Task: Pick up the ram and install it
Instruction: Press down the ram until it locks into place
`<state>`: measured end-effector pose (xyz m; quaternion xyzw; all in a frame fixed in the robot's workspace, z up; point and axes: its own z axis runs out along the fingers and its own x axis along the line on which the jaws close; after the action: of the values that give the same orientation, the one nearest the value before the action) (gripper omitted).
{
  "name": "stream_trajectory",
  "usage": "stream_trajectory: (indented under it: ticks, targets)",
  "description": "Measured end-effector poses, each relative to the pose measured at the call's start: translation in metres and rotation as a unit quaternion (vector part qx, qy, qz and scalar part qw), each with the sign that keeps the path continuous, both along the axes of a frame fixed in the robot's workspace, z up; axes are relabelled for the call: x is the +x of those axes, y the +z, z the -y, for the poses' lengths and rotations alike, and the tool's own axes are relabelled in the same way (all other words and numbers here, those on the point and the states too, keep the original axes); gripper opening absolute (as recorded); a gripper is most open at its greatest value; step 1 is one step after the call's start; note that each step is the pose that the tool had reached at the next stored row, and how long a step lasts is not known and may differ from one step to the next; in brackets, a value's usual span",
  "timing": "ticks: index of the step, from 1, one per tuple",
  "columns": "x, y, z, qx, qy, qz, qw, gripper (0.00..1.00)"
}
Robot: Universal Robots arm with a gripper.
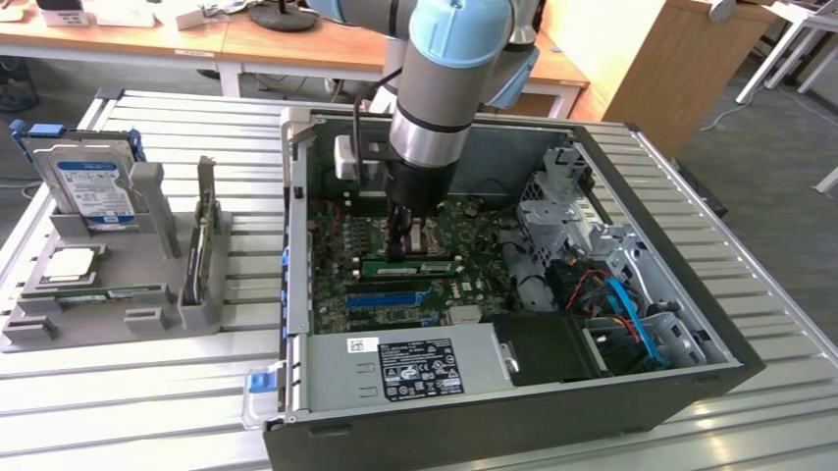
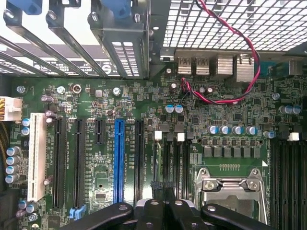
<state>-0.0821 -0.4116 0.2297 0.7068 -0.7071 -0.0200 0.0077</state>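
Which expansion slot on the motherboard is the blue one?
The long blue slot, standing between a short black slot and a long black slot. The others are black, except one white slot at the far edge.

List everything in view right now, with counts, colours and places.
computer case: one, black, open, on the table
table: one, silver, slatted
motherboard: one, green, inside the case
ram: one, green with a pale label, beside the processor socket, directly below the gripper
processor socket: one, silver, on the motherboard
blue slot: one, blue, among black slots
wires: a pair, red and black, looping over the board's ports
power supply: one, silver with a black label, at the case's near end
fixture: one, grey, at the exterior view's left
drive: one, silver with a blue-white label, upright in the fixture
arm: one, silver and pale blue, reaching down into the case
gripper: one, black, shut, over the black slots
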Motion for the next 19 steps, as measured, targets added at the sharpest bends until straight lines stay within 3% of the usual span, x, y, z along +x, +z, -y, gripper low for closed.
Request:
stream_trajectory:
  ticks: [19]
  targets:
    - [0.0, -0.0037, 0.0, -0.0001, 0.0, 0.0, 1.0, 0.11]
